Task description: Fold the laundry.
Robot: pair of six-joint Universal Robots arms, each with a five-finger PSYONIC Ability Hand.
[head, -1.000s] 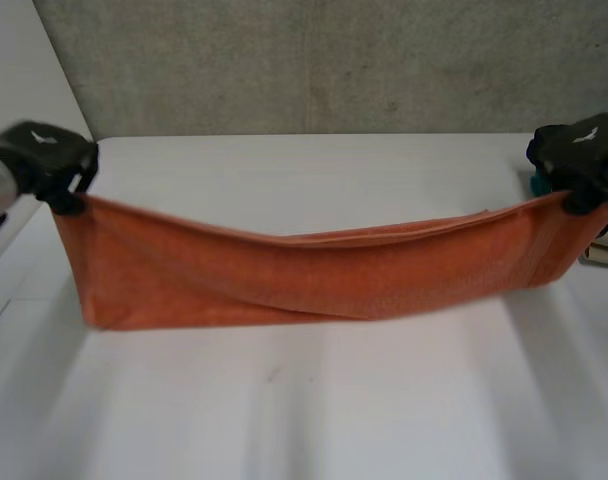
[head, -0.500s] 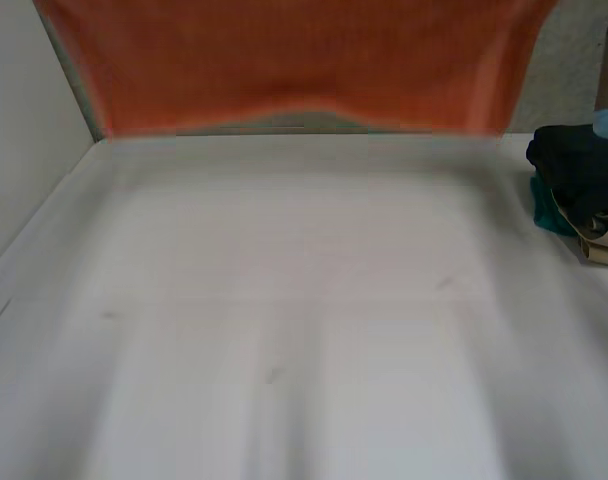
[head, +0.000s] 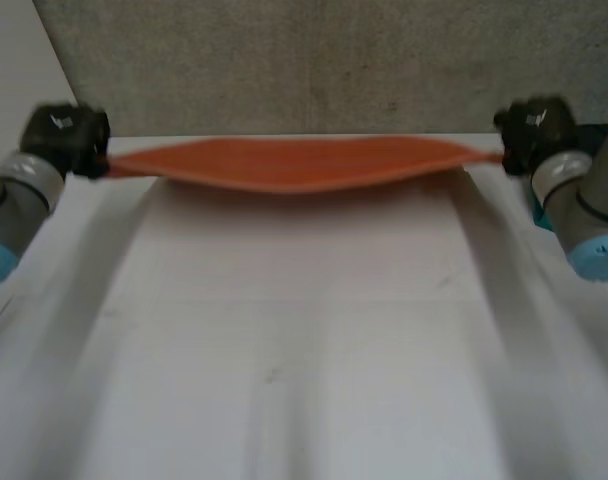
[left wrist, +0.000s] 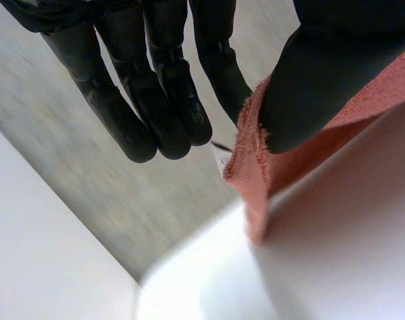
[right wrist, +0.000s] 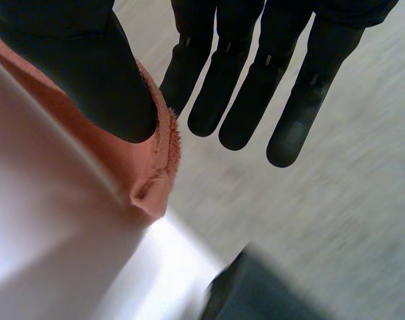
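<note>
Left arm: reaches forward along the left side of the table [head: 304, 350], towards the far left corner.
Left hand [head: 69, 135]: the thumb pinches one end of the orange cloth [head: 299, 163] against a finger; the other fingers [left wrist: 122, 113] are straight and close together, beside the cloth.
Right arm: reaches forward along the right side, towards the far right corner.
Right hand [head: 529, 130]: the thumb pinches the other end of the cloth in the same way, with the remaining fingers [right wrist: 246, 100] straight.
Cloth position: stretched between the two hands along the far edge of the table.
Cloth direction: the long axis runs left to right, and the cloth lies nearly flat and sags a little in the middle.
Writing: a small pale mark is on the back of the left hand, too small to read.
</note>
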